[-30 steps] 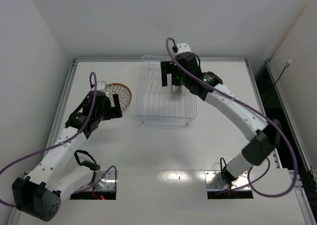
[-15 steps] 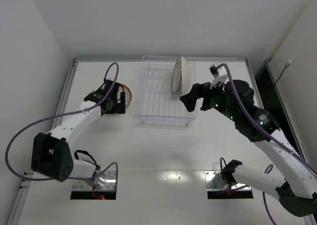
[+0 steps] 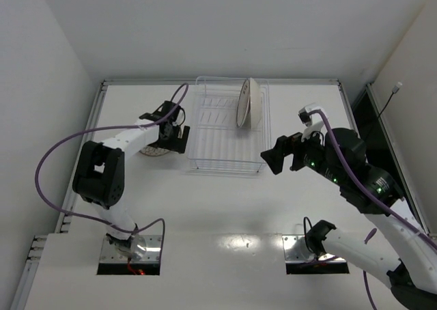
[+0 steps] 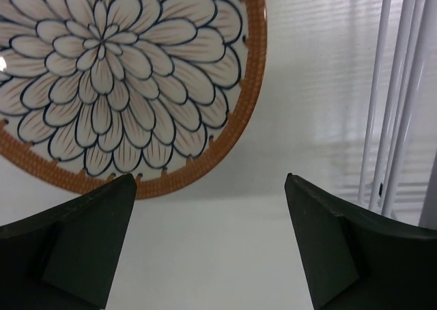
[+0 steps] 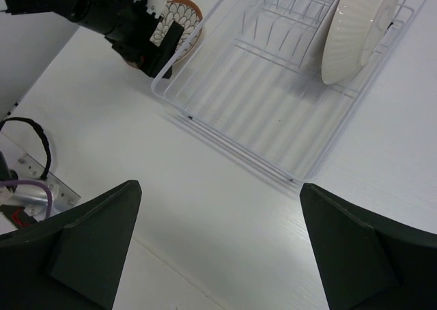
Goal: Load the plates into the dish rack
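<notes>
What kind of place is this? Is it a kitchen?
Probably a robot test lab, not a kitchen: a white walled-in table, two black-and-white robot arms bolted to it, and a clear wire dish rack holding two white round plates.

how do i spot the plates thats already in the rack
On the white table, find the clear wire rack at the far middle. The two plates stand on edge in its far right corner, plain white side showing; the other plate lies flat on the table left of the rack.
</notes>
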Controlling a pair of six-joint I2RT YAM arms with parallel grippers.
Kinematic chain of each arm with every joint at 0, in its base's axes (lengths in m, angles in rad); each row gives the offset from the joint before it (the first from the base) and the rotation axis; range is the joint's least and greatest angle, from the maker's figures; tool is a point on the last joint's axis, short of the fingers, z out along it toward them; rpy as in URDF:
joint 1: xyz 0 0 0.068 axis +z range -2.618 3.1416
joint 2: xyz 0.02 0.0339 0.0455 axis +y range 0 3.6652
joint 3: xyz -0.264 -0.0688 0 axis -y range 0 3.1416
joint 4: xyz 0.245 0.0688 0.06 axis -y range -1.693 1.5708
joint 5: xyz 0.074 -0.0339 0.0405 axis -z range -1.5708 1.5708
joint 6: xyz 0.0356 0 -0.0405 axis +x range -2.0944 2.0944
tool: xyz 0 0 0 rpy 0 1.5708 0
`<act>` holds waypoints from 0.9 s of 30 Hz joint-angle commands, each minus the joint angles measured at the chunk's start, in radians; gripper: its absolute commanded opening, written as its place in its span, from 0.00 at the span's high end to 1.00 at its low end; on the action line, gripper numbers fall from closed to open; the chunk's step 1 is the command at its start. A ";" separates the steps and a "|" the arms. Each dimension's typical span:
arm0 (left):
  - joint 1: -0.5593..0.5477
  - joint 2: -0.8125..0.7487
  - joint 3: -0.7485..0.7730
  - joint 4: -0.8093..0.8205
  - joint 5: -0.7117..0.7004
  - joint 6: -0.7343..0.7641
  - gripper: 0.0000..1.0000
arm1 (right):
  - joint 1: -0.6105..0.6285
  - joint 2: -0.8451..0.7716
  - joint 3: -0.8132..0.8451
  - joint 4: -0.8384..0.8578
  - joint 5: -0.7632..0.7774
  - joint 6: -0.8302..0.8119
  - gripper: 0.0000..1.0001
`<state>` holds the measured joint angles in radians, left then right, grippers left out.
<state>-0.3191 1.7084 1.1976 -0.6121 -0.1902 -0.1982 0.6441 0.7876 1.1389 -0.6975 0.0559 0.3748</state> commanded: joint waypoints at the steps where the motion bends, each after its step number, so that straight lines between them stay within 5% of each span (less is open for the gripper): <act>1: 0.011 0.057 0.072 0.035 0.037 0.043 0.12 | -0.001 -0.005 -0.007 -0.011 -0.022 -0.040 0.00; 20: 0.061 0.338 0.191 -0.041 0.132 0.063 0.56 | -0.001 -0.042 0.055 -0.031 -0.091 -0.080 0.00; 27: 0.061 0.307 0.178 -0.052 0.153 0.054 1.00 | -0.001 -0.051 0.077 -0.068 -0.071 -0.071 0.00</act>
<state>-0.2726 1.9980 1.4132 -0.6064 -0.1925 -0.0631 0.6441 0.7383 1.1683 -0.7540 -0.0257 0.3061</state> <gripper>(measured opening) 0.103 1.001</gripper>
